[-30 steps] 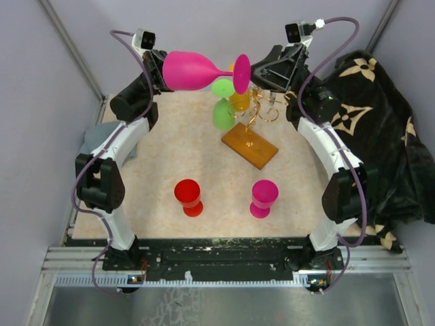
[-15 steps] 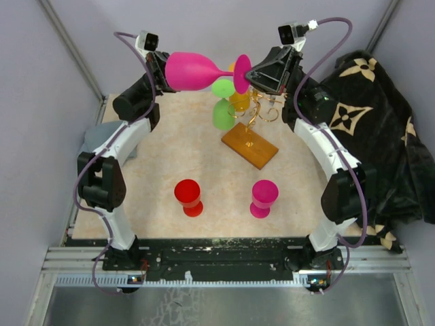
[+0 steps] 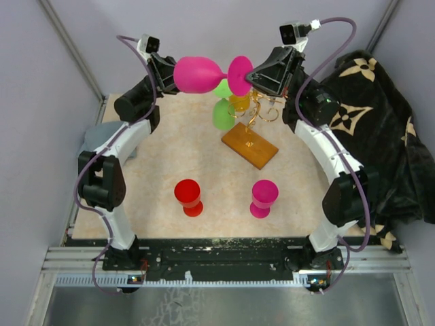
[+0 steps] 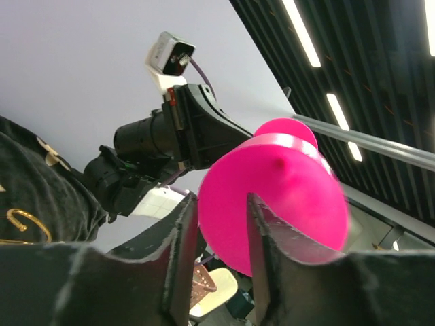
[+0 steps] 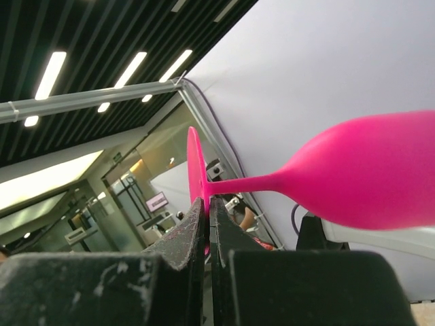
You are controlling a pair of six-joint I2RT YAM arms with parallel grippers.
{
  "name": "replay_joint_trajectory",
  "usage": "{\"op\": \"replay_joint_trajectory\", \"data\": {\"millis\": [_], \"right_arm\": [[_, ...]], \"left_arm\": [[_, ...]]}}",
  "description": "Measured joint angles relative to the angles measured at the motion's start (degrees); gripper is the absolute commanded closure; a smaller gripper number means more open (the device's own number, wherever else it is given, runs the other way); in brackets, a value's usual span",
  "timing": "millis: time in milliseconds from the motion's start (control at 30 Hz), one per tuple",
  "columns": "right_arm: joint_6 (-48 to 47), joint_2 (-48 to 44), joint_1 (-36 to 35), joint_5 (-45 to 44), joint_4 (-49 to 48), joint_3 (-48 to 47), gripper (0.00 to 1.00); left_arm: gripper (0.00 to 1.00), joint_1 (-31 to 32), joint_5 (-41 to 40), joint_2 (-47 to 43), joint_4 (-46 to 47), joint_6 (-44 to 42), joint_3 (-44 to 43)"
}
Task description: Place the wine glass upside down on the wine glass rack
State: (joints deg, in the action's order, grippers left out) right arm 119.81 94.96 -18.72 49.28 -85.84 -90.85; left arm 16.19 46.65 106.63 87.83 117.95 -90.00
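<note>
High over the far side of the table (image 3: 156, 156), I have the pink wine glass (image 3: 198, 73) lying on its side in the air, mouth to the left and foot to the right, slung between the two arms. It is not on the wine glass rack (image 3: 255, 109), which stands just below and to the right of it on its amber base (image 3: 250, 146). The right jaws are pressed together on the thin edge of the foot. From the right wrist I see the disc (image 5: 194, 163) edge-on, pinched at its lower rim, with the stem and bowl (image 5: 380, 176) running off to the right. The left jaws stand apart at the mouth of the bowl (image 4: 292, 197). One finger (image 4: 180, 251) sits at the outside of the rim, the other (image 4: 265, 251) crosses in front of the opening, and pink shows through the gap between them. I cannot tell whether either finger is touching the wall. A green glass (image 3: 221, 112) and an orange one (image 3: 239, 102) hang close in on the left side of the rack. Nearer to me a red glass (image 3: 189, 195) and a magenta glass (image 3: 263, 197) stand on the table, well apart from each other. A black cloth with a gold pattern (image 3: 380, 122) is heaped past the right edge.
</note>
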Motion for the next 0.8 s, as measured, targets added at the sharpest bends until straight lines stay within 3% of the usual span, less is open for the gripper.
{"op": "replay_joint_trajectory", "data": {"millis": [100,467,600,800], "right_arm": [[0.00,-0.26,0.31,-0.07,0.02,-0.04,1.00],[-3.13,-2.05,8.13,1.29,3.48,-0.04,1.00],[-13.25,-6.78,11.28,4.20,15.02,-0.04,1.00],[-39.34,-15.72,13.11,5.55,43.63,-3.17,1.00]], "left_arm": [[0.51,-1.46,0.02,-0.02,0.07,0.00,1.77],[0.52,-7.67,0.94,-2.93,0.24,0.00,7.67],[0.53,-7.98,1.86,-4.39,0.33,-0.02,8.72],[0.54,-7.98,3.56,-5.79,0.46,-0.11,8.98]]}}
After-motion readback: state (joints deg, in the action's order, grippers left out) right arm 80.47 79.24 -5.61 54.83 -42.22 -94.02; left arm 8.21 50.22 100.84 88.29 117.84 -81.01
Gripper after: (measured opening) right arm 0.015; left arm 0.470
